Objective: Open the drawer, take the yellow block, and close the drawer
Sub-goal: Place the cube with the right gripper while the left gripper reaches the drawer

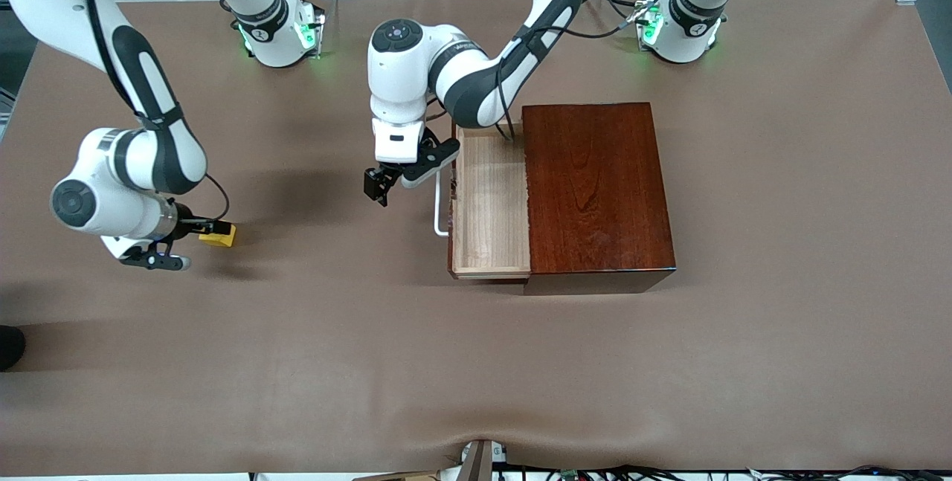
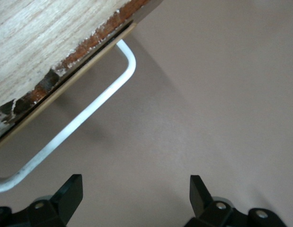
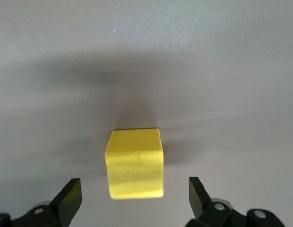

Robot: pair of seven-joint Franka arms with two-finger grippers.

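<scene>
The drawer [image 1: 491,198] is pulled out of the dark reddish-brown box [image 1: 595,183], and its pale-wood tray shows nothing inside. My left gripper [image 1: 377,185] hangs open just beside the white bar handle [image 1: 439,206], not touching it. In the left wrist view the handle [image 2: 89,111] runs along the drawer front [image 2: 42,38], clear of the left gripper [image 2: 135,182]. The yellow block [image 1: 218,234] rests on the table toward the right arm's end. My right gripper [image 1: 207,227] is open above it. In the right wrist view the block [image 3: 135,163] sits between the fingertips [image 3: 70,191] with a gap on each side.
The brown table mat [image 1: 476,362] stretches between the block and the box. The left arm's forearm [image 1: 491,87] reaches over the part of the drawer farthest from the front camera. Both arm bases [image 1: 279,31] stand along the table edge farthest from that camera.
</scene>
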